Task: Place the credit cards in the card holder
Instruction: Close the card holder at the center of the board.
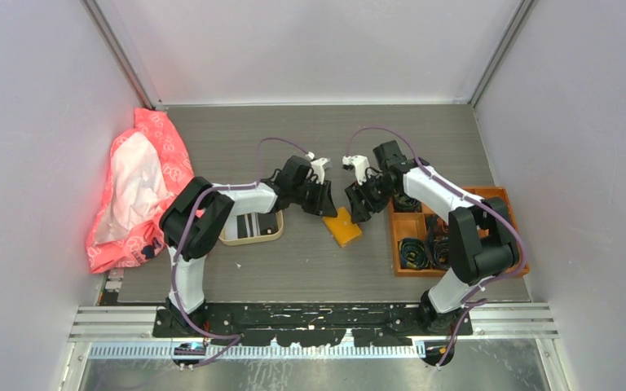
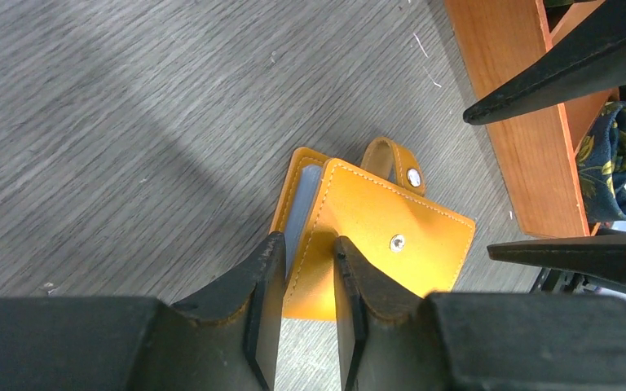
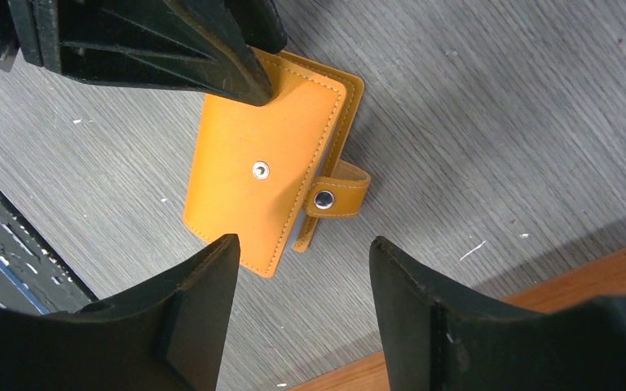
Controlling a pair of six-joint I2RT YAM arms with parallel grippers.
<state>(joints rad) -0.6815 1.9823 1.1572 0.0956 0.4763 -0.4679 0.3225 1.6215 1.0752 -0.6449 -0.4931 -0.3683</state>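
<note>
The holder (image 1: 343, 226) lay on the tabletop (image 1: 293, 269) between both tools. The left tool (image 2: 308, 247) straddled its cover's edge, which sat lifted off a blue card (image 2: 300, 216). The right tool (image 3: 303, 242) hung open over the snap-strap side, not touching.

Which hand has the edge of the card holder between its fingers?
The left hand: its fingers straddle the edge of the card holder, whereas the right hand hangs open, holding nothing.
</note>
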